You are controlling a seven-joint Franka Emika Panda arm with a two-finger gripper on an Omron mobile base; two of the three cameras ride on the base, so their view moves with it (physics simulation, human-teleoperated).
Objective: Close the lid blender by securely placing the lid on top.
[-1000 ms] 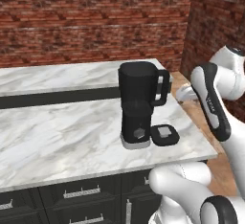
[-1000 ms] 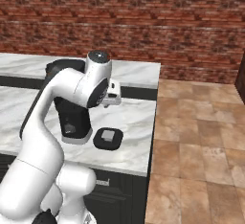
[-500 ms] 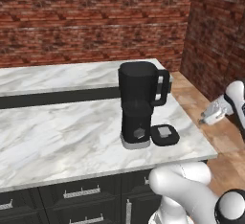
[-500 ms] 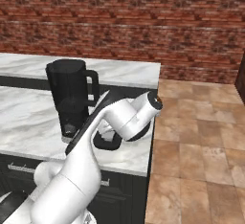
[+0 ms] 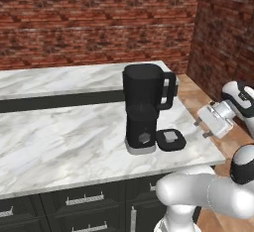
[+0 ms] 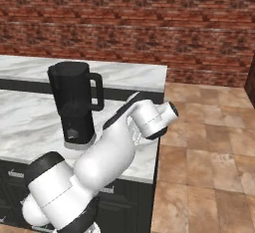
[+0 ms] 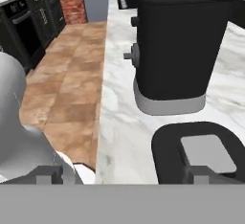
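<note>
Arm has swung round beside the blender [image 5: 144,108]; gripper [image 5: 202,129] sits spread open, empty, nearing the lid [image 5: 170,139] at its foot.

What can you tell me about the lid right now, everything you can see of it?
The lid is a flat black rounded-square cap with a pale grey square centre piece. It lies flat on the white marble counter, centre piece up, just beside the pale foot of the blender, on its handle side and near the counter's front corner. In the hand view it sits close below the blender's base. Nothing grips or covers it; the gripper hangs off the counter's end, apart from it.
</note>
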